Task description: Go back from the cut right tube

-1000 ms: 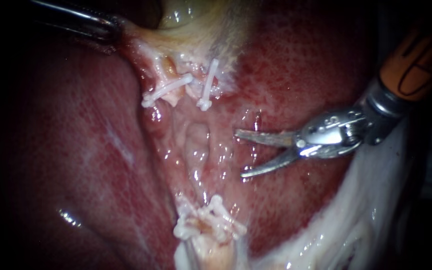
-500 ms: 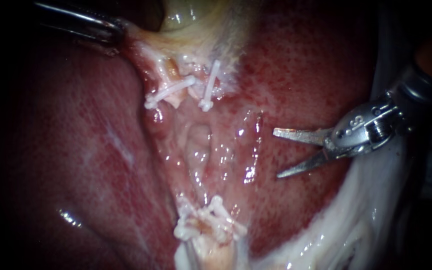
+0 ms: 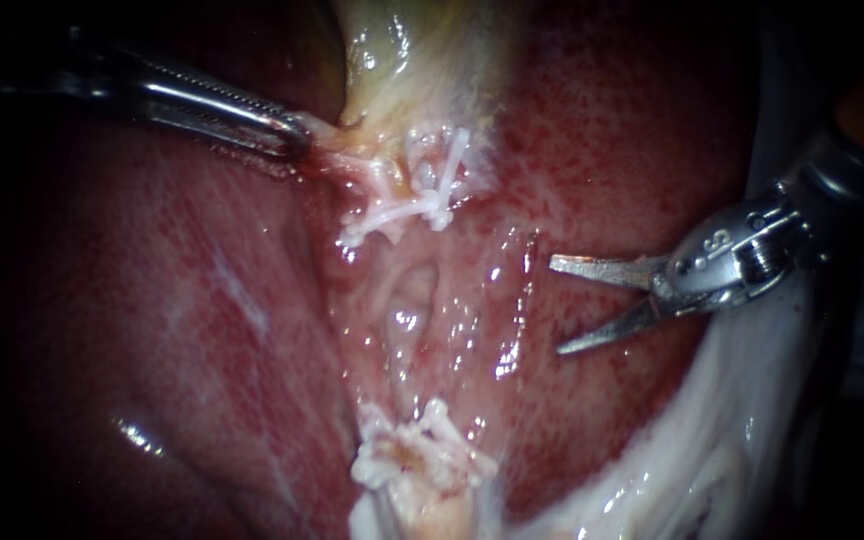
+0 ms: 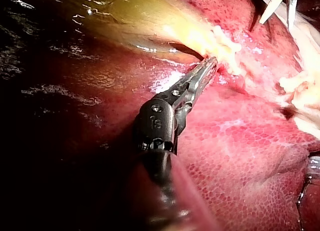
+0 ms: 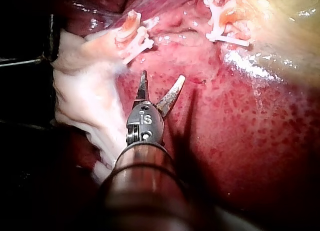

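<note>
My right instrument comes in from the right with its two blades open and nothing between them. It hangs over the liver, well to the right of the cut tubes. White clips sit on the upper stumps under the gallbladder. More white clips crowd the lower stumps. My left instrument enters from the upper left, jaws shut on pale tissue at the gallbladder's edge. The right wrist view shows the open blades short of both clip groups.
Glistening raw tissue runs between the two clip groups. White fatty tissue lies at the lower right, under my right instrument's shaft. In the left wrist view my left instrument holds the pale edge, with the blade tips far ahead.
My right instrument drew back to the right, away from the tubes, then held still with blades open. My left instrument moved right and down, pulling the upper clipped stumps with it.
</note>
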`<state>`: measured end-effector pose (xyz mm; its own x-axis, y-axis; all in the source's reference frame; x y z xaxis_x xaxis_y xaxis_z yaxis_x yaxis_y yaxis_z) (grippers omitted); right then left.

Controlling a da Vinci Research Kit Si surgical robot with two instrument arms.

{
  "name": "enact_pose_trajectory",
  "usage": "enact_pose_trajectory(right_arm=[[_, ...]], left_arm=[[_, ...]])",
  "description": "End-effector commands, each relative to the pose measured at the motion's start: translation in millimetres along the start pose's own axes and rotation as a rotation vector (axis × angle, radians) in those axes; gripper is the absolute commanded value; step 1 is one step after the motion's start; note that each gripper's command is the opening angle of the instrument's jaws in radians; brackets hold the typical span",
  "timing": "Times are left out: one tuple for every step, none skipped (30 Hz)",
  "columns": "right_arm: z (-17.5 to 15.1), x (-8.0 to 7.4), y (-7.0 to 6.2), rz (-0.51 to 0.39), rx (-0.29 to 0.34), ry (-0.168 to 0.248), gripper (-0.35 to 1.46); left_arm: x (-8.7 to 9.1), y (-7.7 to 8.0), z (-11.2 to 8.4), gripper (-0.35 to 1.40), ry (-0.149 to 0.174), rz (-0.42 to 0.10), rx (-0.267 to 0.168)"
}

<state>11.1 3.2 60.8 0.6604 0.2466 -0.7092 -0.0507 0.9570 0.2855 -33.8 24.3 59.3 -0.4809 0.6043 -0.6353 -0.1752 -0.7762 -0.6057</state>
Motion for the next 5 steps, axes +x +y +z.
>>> enact_pose_trajectory(right_arm=[[0.0, 0.0, 0.0, 0.000, 0.000, 0.000, 1.45], [0.0, 0.0, 0.0, 0.000, 0.003, 0.002, 1.45], [0.1, 0.1, 0.0, -0.006, 0.010, 0.005, 1.45], [0.2, 0.1, 0.0, 0.006, 0.020, 0.011, 1.45], [0.4, 0.2, 0.1, 0.025, 0.038, 0.020, 1.45]], left_arm=[[0.0, 0.0, 0.0, -0.35, 0.000, 0.000, 0.001], [0.0, 0.0, -0.1, -0.35, 0.000, 0.000, 0.000], [0.1, 0.0, -0.2, -0.35, 0.000, 0.000, -0.001], [0.2, -0.1, -0.4, -0.35, 0.000, -0.001, -0.003], [0.6, -0.1, -0.9, -0.35, 0.000, -0.002, -0.007]])
